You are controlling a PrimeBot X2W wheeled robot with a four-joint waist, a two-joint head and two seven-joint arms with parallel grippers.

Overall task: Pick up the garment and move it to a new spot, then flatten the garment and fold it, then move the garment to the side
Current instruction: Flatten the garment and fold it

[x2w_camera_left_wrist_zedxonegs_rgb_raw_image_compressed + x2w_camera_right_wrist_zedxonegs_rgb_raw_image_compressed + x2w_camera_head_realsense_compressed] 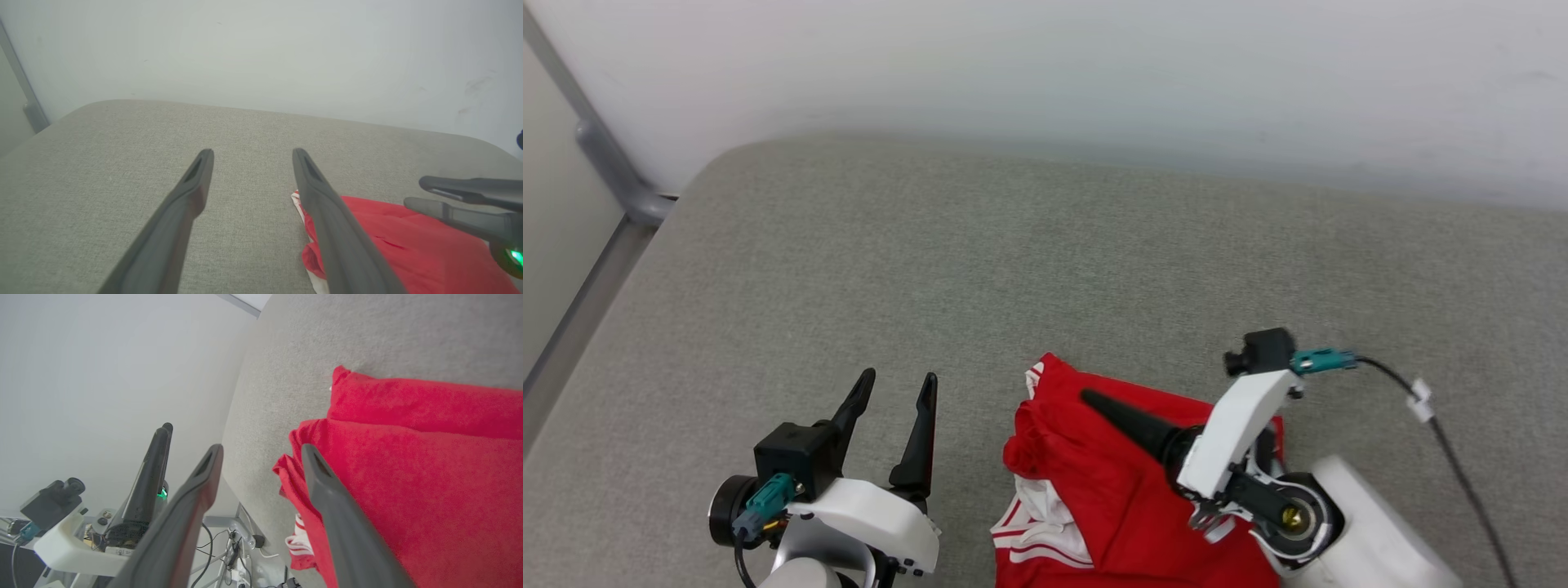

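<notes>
The garment (1127, 498) is a bright red shirt with white, red-striped trim, lying bunched and partly folded on the near right part of the grey padded surface (1045, 261). My right gripper (1090, 400) hovers over it, rolled on its side with the fingers pointing up-left. In the right wrist view the right gripper (261, 451) stands open with nothing between its fingers and the garment (429, 465) beside its right finger. My left gripper (897, 388) is open and empty, left of the garment. The left wrist view shows the left gripper (253, 153), the garment (392, 245) and the right gripper (416, 192).
A white wall (1094, 73) backs the surface. A grey metal rail (613, 188) runs along its left edge. A dark cable (1454, 457) trails from my right wrist over the right side. Bare grey surface stretches to the far side and left.
</notes>
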